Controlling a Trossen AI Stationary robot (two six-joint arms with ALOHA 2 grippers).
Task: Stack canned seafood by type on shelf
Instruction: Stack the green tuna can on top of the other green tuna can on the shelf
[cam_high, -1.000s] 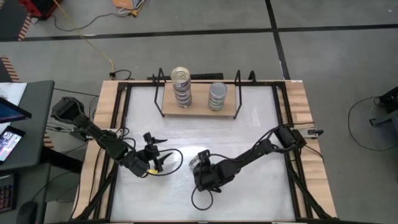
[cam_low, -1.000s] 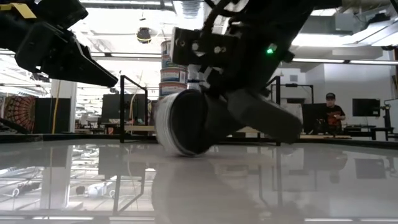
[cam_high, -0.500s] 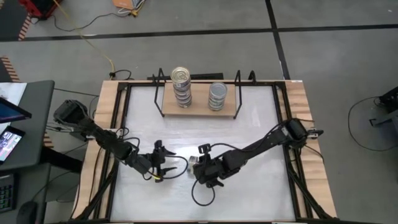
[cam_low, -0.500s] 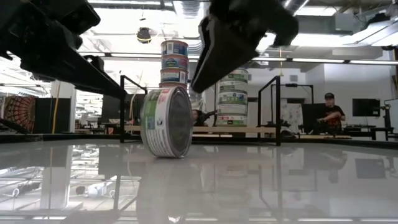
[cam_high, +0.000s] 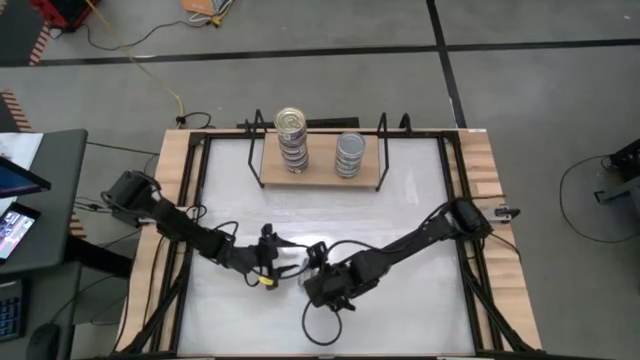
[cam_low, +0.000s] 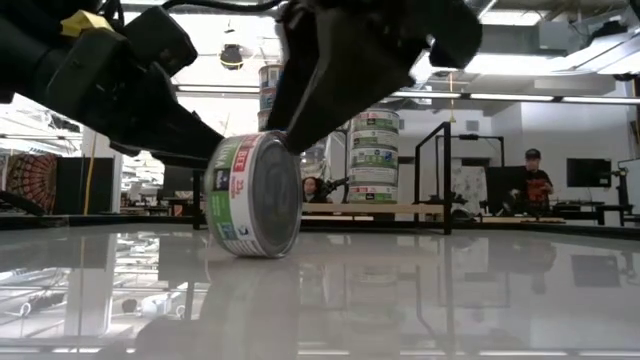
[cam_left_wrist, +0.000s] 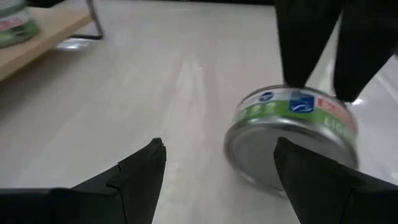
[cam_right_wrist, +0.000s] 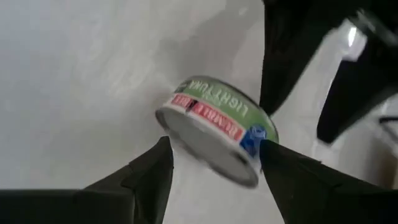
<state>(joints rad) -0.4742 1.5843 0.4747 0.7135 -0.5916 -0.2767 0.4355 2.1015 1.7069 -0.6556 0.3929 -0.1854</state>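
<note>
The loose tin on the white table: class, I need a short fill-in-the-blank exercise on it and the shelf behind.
1. The loose tin stands on its ____, not flat.
2. Its label is mostly ____ with a red strip.
3. The shelf holds ____ stacks of tins.
4. The right gripper has its fingers ____ around the tin; the left gripper faces it.

Missing words: edge; green; two; open

Shiny metal tin (cam_low: 255, 195), glossy tabletop (cam_low: 450, 290)
</note>
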